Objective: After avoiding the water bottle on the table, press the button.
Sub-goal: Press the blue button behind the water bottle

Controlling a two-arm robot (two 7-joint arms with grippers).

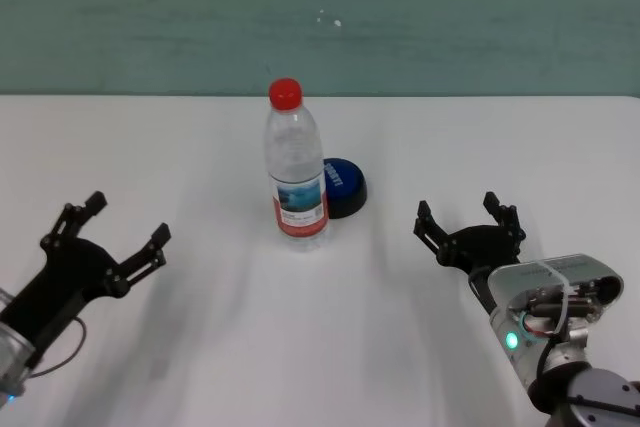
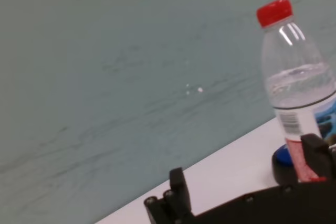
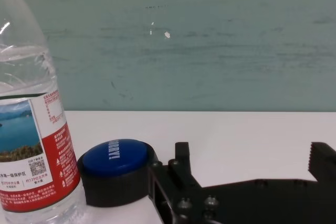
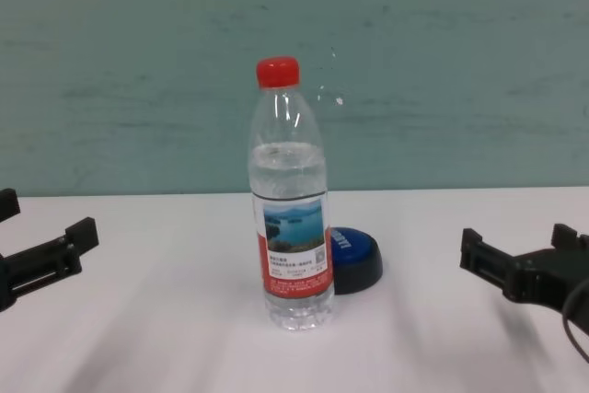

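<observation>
Bottle: the bottle (image 1: 296,169) stands upright at the centre of my head view, red cap on, partly filled with water, label facing the lower frame edge.
Button: the button (image 1: 342,186) sits just right of the bottle and slightly higher in the head frame; in my chest view (image 4: 353,258) the bottle covers its left edge. I cannot tell if the two touch.
Table: the table (image 1: 200,347) fills the lower two thirds of the head view.
My right claw: my right gripper (image 1: 470,219) is at centre right of the head frame, well apart from the button, fingers spread wide and grasping nothing. My right wrist view shows the button (image 3: 116,171) at lower left, close beside one finger.
My left claw: my left gripper (image 1: 116,230) is at lower left of the head frame, far from the bottle, fingers released and empty.
</observation>
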